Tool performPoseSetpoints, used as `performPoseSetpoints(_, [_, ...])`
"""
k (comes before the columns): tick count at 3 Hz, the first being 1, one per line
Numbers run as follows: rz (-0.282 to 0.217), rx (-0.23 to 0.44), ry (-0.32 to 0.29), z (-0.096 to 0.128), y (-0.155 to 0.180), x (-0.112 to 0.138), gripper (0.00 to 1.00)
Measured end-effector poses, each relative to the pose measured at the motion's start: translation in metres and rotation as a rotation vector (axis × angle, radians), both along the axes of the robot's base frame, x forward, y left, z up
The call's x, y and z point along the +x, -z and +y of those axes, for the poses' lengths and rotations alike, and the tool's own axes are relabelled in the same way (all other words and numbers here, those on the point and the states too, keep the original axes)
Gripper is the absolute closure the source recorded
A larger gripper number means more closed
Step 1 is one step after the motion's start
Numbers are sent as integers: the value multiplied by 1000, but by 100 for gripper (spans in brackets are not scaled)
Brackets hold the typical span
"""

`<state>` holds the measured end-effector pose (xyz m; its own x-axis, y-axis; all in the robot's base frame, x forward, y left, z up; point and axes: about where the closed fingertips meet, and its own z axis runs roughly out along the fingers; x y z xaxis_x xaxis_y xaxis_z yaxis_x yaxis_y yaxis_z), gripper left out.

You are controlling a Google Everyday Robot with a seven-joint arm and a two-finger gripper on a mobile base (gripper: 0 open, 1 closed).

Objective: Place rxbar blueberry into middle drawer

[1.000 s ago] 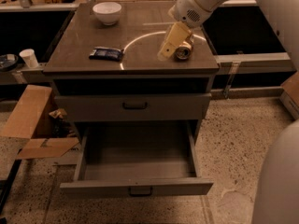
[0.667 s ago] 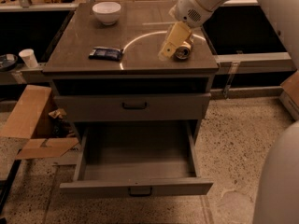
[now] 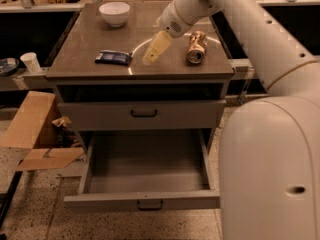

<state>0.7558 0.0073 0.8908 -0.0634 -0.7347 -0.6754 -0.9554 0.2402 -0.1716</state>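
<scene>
Speckled stone floor (image 3: 40, 204) runs under a grey metal cabinet whose brown counter (image 3: 80, 49) carries three things. On its left part lies the rxbar blueberry (image 3: 114, 57), flat, in a dark blue wrapper with pale markings too small to read. At the back stands a white bowl (image 3: 114, 13). To the right rests a crushed golden can (image 3: 196, 47), on which no label can be made out.

Under the counter a dark open slot runs the width of the cabinet, and below it sits a closed grey drawer front (image 3: 100, 117) with a small dark handle. Lower down, the middle drawer (image 3: 100, 202) is pulled out, its long shallow tray open to view and its flat front panel facing the camera. An open cardboard (image 3: 30, 119) box stands on the floor just left of the cabinet, and a white paper cup (image 3: 31, 61) stands on a ledge beyond it. The robot's pale body (image 3: 270, 169) fills the right foreground and hides that side of the floor.

Its arm (image 3: 250, 24) reaches in from the upper right across the counter. The gripper (image 3: 149, 59) hangs over the middle of the counter, tilted down to the left, between the bar and the can and near the bar's right end. Its jaws show only as one pale wedge, so how far they are parted cannot be told; the bar lies apart from them on the counter.
</scene>
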Motion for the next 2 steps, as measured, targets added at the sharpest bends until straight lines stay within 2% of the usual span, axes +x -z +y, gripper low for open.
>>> performPoseSetpoints(1, [0,65,14,23,16,24,0])
performPoseSetpoints(2, [-26,160,1,63,24,44,0])
